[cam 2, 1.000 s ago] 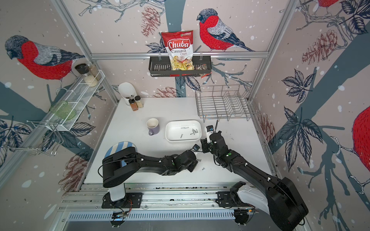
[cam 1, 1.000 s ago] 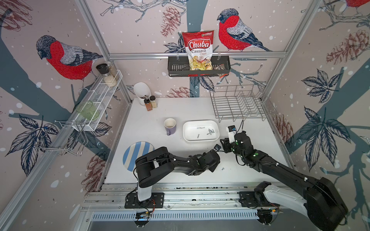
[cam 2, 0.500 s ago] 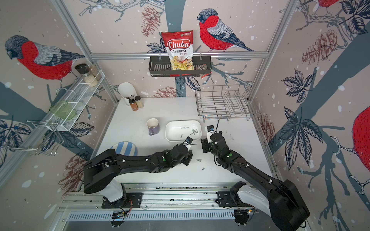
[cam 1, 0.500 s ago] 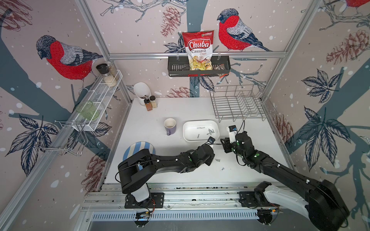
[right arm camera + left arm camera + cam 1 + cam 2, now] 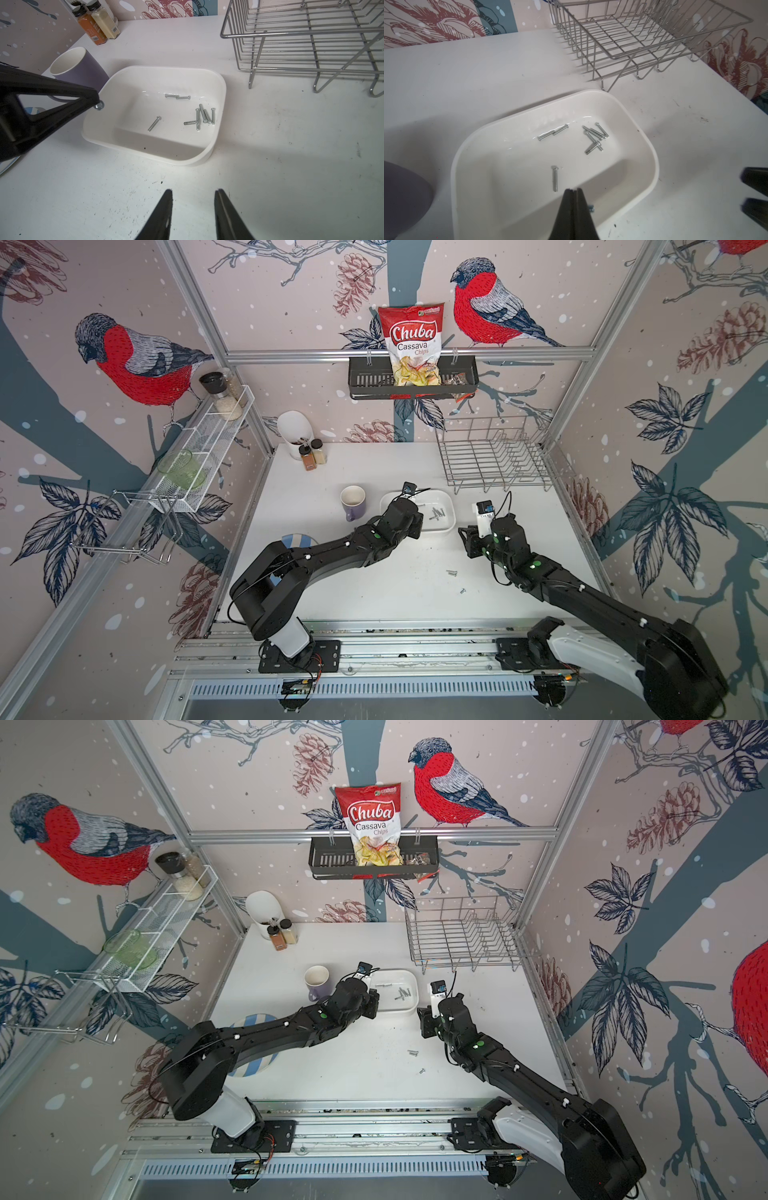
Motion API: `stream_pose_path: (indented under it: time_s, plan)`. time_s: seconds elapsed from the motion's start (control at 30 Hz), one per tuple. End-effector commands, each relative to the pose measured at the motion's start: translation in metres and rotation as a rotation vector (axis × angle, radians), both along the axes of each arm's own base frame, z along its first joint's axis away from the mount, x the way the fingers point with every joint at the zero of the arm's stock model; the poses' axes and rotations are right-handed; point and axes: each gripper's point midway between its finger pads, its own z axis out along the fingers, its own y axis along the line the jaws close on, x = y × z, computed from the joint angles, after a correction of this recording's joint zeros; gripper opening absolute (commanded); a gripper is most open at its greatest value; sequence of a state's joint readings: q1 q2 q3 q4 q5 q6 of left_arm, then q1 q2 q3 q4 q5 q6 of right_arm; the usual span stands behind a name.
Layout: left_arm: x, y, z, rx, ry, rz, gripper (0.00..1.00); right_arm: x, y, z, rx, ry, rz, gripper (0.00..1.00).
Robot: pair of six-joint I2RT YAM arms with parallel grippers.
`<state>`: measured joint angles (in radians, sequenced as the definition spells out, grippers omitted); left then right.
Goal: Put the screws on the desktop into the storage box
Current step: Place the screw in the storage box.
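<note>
The white storage box sits mid-desktop with several silver screws lying inside. My left gripper hovers over the box's near left rim, shut on a small screw whose end pokes out beside the fingers. Two more screws lie on the white desktop in front of the box. My right gripper stands open with nothing in it, just right of the box's near corner.
A purple mug stands left of the box. A wire dish rack fills the back right, spice jars the back left. A striped plate lies under the left arm.
My left arm has swung from the front middle of the desktop up to the box's near left rim, gripper still shut. The right arm has stayed put.
</note>
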<state>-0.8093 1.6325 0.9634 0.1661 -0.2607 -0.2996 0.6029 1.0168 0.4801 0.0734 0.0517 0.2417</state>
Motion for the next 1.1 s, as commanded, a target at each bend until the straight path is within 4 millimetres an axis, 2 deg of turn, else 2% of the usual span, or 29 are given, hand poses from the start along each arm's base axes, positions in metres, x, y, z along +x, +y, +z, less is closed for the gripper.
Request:
stream_pose_path:
  time_s: [0.0,0.03,0.23,0.5,0.8,1.07]
  plan:
    - [0.010,0.003,-0.017,0.041,0.033,-0.008,0.00,0.003,0.000,0.006,0.016,-0.024,-0.013,0.38]
    - [0.011,0.005,-0.026,0.063,0.048,-0.007,0.00,0.003,-0.001,0.006,0.016,-0.024,-0.016,0.38]
    - [0.021,-0.007,-0.042,0.100,0.076,-0.030,0.00,0.004,0.000,0.004,0.014,-0.018,-0.014,0.38]
    - [0.025,-0.010,-0.067,0.148,0.107,-0.037,0.00,0.004,0.002,0.002,0.014,-0.013,-0.008,0.38]
    - [0.026,-0.010,-0.080,0.174,0.122,-0.038,0.00,0.004,0.002,0.001,0.013,-0.009,-0.006,0.38]
    - [0.027,-0.013,-0.081,0.166,0.129,-0.040,0.00,0.003,0.004,-0.001,0.013,-0.002,0.002,0.38]
